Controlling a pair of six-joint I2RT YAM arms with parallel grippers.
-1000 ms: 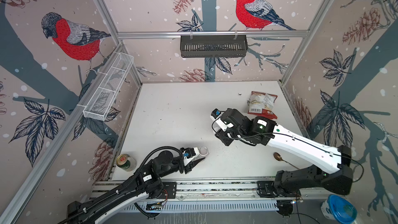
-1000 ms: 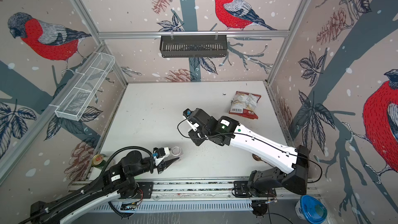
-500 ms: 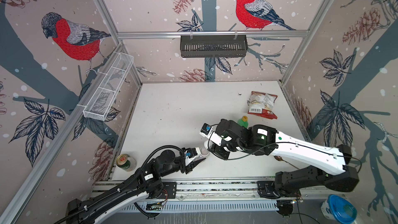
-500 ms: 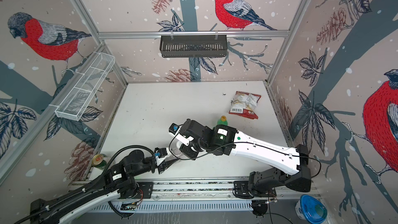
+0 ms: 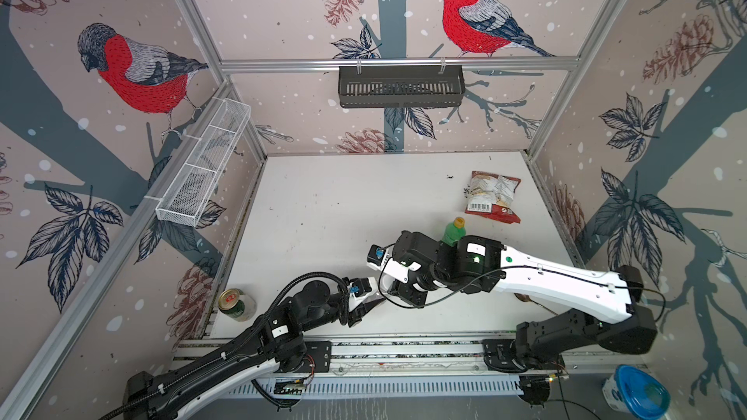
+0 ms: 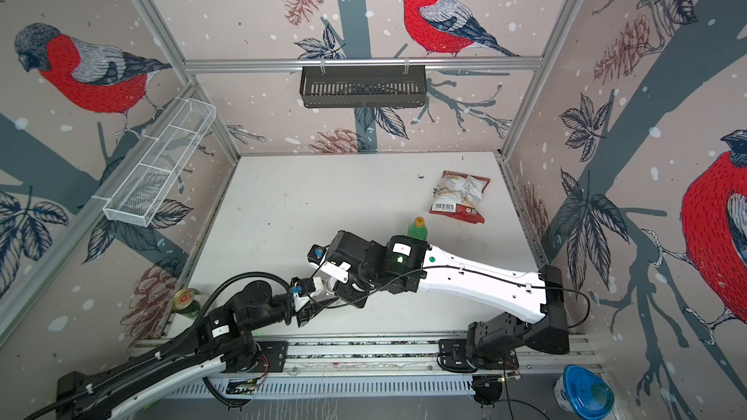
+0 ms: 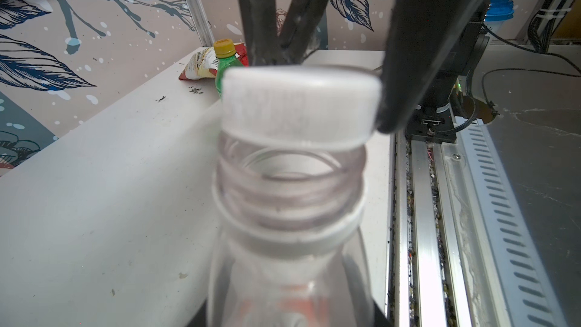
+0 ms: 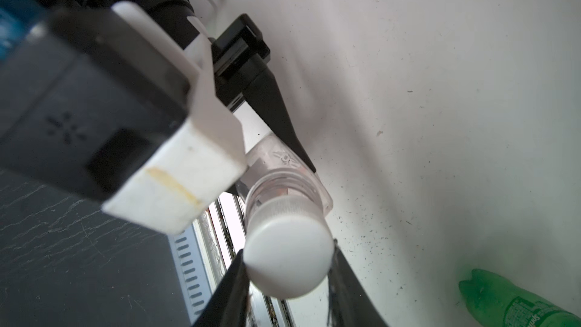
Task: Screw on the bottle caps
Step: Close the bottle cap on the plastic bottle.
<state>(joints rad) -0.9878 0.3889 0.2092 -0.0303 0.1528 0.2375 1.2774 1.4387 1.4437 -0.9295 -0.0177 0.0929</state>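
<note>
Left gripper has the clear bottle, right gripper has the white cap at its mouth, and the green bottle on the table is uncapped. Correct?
No: the green bottle already wears its orange-yellow cap, as the left wrist view shows. The rest stands: the left gripper has the clear bottle and the right gripper has the white cap at its mouth.

Bullfinch-and-pinecone wallpaper (image 5: pixel 141 74) covers three walls framed in aluminium. A black basket (image 5: pixel 400 86) hangs upper centre, a white wire basket (image 5: pixel 202 167) at left, above the speckled white surface (image 5: pixel 343 204).
</note>
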